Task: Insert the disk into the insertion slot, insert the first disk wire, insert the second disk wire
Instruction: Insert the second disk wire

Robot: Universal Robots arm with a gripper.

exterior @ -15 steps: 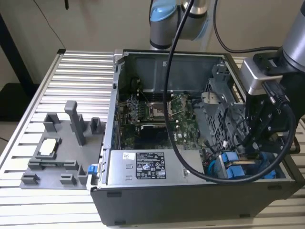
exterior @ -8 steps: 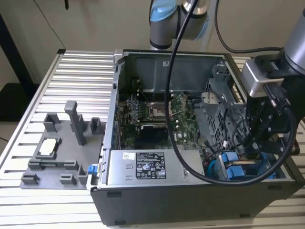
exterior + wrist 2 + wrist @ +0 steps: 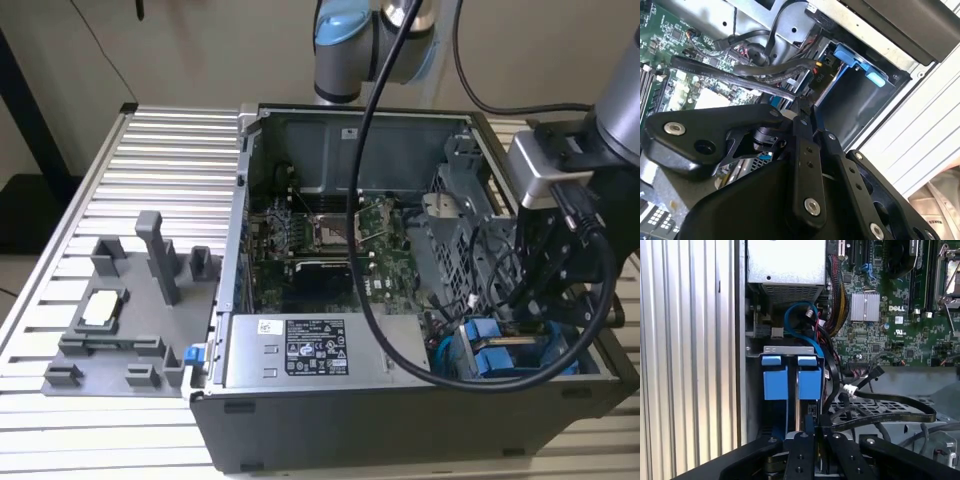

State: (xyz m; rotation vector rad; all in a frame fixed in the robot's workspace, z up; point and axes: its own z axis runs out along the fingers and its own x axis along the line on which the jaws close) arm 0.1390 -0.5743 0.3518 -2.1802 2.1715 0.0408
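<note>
The disk (image 3: pixel 809 382) sits in its bright blue carrier down in the insertion slot (image 3: pixel 782 349), a grey metal bay at the case's corner, beside a second blue carrier (image 3: pixel 775 382). In the exterior view the blue carriers (image 3: pixel 498 352) lie low at the right end of the open case, under my gripper (image 3: pixel 542 308). My gripper (image 3: pixel 816 429) hangs right over the disk's end, fingers pressed close together on a black disk wire plug (image 3: pixel 818 416). In the second wrist view the gripper (image 3: pixel 802 106) tips hold the black plug (image 3: pixel 819 75) near the blue carrier (image 3: pixel 854 56).
The motherboard (image 3: pixel 330 250) fills the case floor. A silver power-supply box (image 3: pixel 315 350) stands along the near wall. Loose black flat cables (image 3: pixel 890 412) cross the drive cage. The arm's thick cable (image 3: pixel 368 230) loops over the case. A grey fixture tray (image 3: pixel 120 320) lies at the exterior view's left.
</note>
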